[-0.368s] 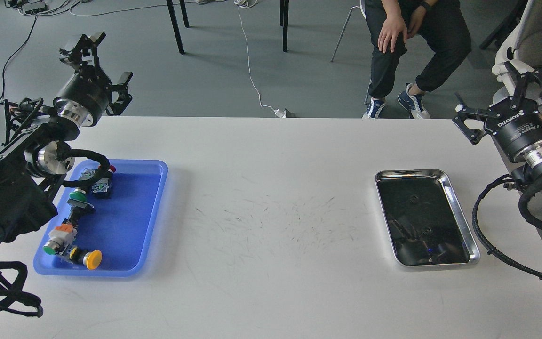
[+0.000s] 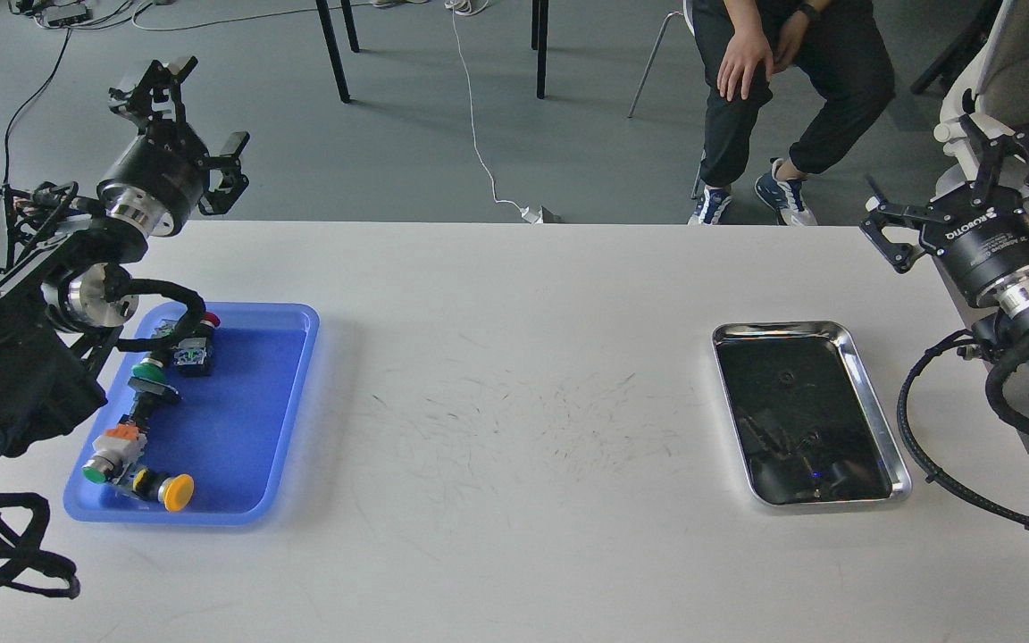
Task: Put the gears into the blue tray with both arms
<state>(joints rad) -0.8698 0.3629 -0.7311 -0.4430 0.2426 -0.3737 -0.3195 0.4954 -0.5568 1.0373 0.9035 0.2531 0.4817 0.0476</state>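
Note:
The blue tray point(image 2: 291, 402) lies at the table's left and holds only push-button switches with red, green and yellow caps. Two tiny dark gears point(image 2: 784, 379) show faintly inside the silver metal tray point(image 2: 876, 402) at the right, hard to tell from its dark reflection. My left gripper point(image 2: 200, 114) hangs open and empty above the table's far left corner, behind the blue tray. My right gripper point(image 2: 941, 177) is open and empty too, raised past the table's far right edge, behind and to the right of the silver tray.
Several push-button switches point(image 2: 166, 489) line the blue tray's left side. Black cables loop off both arms near the tray edges. A seated person point(image 2: 773, 80) and chair legs are beyond the table's far edge.

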